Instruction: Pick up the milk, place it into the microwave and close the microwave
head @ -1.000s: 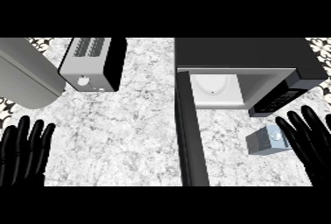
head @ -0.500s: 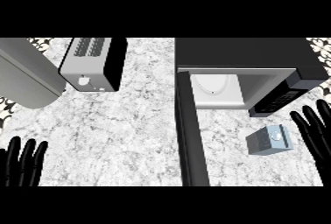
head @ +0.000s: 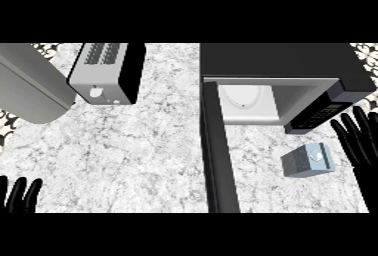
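One milk carton (head: pixel 308 160) lies just left of the right hand (head: pixel 359 145), which is spread flat and empty; the left hand (head: pixel 19 196), also spread, rests well apart at near left.

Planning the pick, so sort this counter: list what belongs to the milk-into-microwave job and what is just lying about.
Job: milk carton; microwave; its open door; right hand, open beside the carton.
Lying about: toaster; grey object at the left edge; left hand, resting lower left.
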Controlling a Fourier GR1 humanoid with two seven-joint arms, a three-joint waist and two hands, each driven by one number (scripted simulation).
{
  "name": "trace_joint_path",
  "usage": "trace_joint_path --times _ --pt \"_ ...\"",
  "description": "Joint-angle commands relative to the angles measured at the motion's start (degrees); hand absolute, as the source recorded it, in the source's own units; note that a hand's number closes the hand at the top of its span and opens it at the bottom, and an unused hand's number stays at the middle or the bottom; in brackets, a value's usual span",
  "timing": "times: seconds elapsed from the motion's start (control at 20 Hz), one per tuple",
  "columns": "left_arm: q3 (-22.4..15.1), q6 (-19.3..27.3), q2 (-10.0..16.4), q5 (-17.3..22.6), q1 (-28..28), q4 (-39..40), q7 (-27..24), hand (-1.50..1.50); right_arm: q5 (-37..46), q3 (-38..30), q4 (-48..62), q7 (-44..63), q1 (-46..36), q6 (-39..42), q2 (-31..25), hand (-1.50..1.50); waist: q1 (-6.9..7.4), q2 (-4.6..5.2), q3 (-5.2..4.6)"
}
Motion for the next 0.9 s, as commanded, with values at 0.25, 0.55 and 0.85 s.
trace_joint_path --times 0.25,0.55,0.85 --pt "-1.4 -1.2 -0.6 -1.4 1.4 3.4 -5.0 -1.50 6.3 -2.5 14.7 -10.3 -0.2 2.1 1.4 -1.50 -0.03 0.04 0.01" --pt "-3.3 -1.4 -0.8 -2.5 5.1 0.0 -5.1 -1.50 9.3 -6.0 26.8 -18.3 -4.1 3.1 -0.3 -1.50 0.23 0.06 0.03" --pt "-2.2 -2.2 -0.3 -0.8 6.3 0.7 -6.4 -1.50 8.5 -10.4 36.5 -26.9 -2.4 10.6 -5.2 -1.50 0.05 0.05 0.03"
